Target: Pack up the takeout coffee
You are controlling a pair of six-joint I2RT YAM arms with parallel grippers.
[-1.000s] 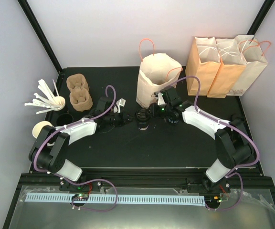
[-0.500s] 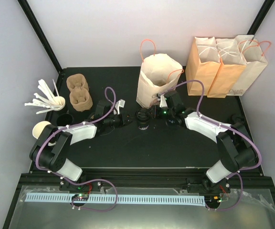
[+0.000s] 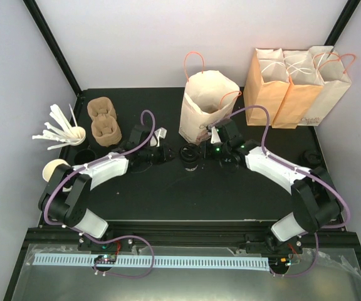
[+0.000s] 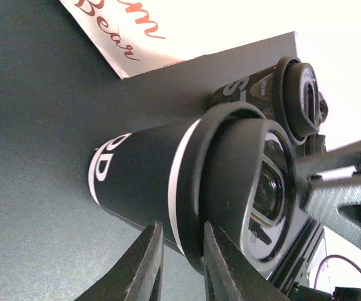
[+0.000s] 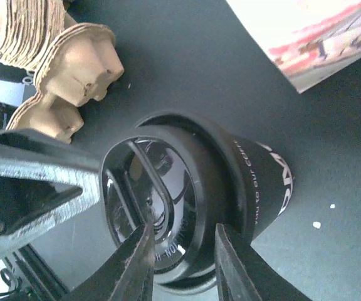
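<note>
The takeout coffee point(image 3: 190, 158), a small black cup with a black lid, stands on the black table just in front of the open paper bag point(image 3: 204, 106). My left gripper point(image 3: 170, 155) reaches it from the left, my right gripper point(image 3: 207, 152) from the right. In the left wrist view the cup point(image 4: 136, 179) fills the frame, and my left gripper point(image 4: 180, 254) is shut across the lid's rim. My right gripper point(image 5: 182, 254), seen from its own wrist, is shut on the lid point(image 5: 168, 188), one finger on its top and one on its side.
Three folded paper bags point(image 3: 296, 81) stand at the back right. Brown pulp cup carriers point(image 3: 103, 119) sit at the back left, beside a white cup of utensils point(image 3: 74, 133) and a stack of white cups point(image 3: 55, 169). A loose black lid lies far right.
The right arm's forearm has swung slightly right and the left gripper has edged toward the cup. Both grippers stay closed at the cup, which has barely moved.
</note>
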